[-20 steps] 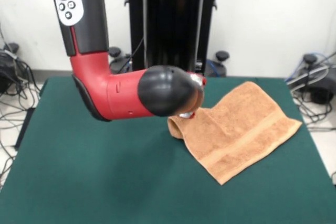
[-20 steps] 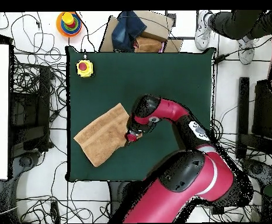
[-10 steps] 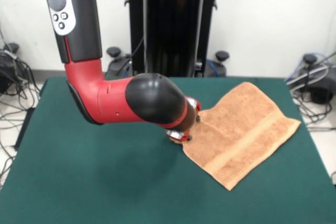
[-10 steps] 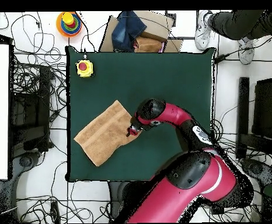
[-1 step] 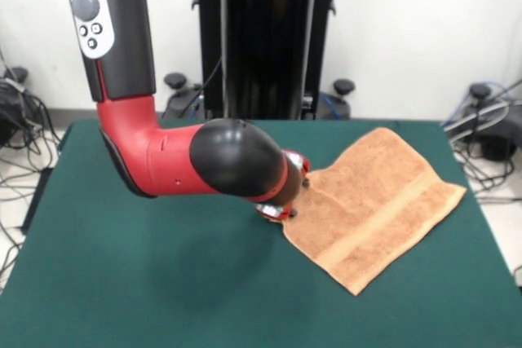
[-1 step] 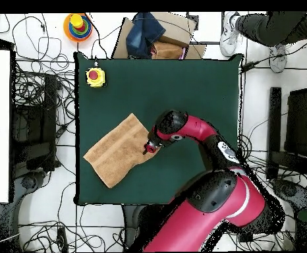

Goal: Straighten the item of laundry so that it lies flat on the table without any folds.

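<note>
A wide dark green table (image 5: 130,283) fills the front view, its nearest stretch bare felt. Farther in lies the towel (image 5: 377,201), a light orange-tan terry cloth, set at a slant on the table's right half as this view shows it. Its nearest corner points toward the camera, a woven stripe band crosses it just behind that corner, and its far corner reaches close to the table's back edge. It looks spread out almost flat. At the towel's left edge, about midway along, the gripper (image 5: 280,211) hangs low, touching or just above the cloth, mostly hidden behind the arm's black wrist joint, so it cannot be told whether it is spread or closed. From overhead, the gripper (image 6: 149,146) sits at the towel's (image 6: 116,151) edge, and a yellow box with a red button (image 6: 94,76) stands well apart from the towel. The towel is likely light, soft and limp, with a nap that drags on felt. Corners and hems look like the best places to pinch and pull outward.
</note>
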Action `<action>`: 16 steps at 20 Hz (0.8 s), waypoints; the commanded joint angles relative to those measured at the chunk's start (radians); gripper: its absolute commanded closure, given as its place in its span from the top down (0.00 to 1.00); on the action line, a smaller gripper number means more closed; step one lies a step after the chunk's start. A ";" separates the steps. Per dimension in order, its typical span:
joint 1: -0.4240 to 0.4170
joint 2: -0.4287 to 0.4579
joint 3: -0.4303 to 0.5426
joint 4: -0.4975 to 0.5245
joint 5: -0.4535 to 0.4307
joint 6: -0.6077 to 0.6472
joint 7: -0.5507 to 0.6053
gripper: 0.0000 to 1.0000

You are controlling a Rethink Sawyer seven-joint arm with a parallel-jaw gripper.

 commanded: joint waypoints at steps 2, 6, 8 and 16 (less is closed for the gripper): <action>-0.001 -0.037 -0.040 0.022 -0.010 0.009 0.078 1.00; 0.001 -0.163 -0.038 0.089 0.013 0.096 0.096 1.00; -0.003 -0.199 -0.040 0.115 0.027 0.148 0.100 1.00; -0.005 -0.239 -0.031 0.081 0.031 0.309 0.067 1.00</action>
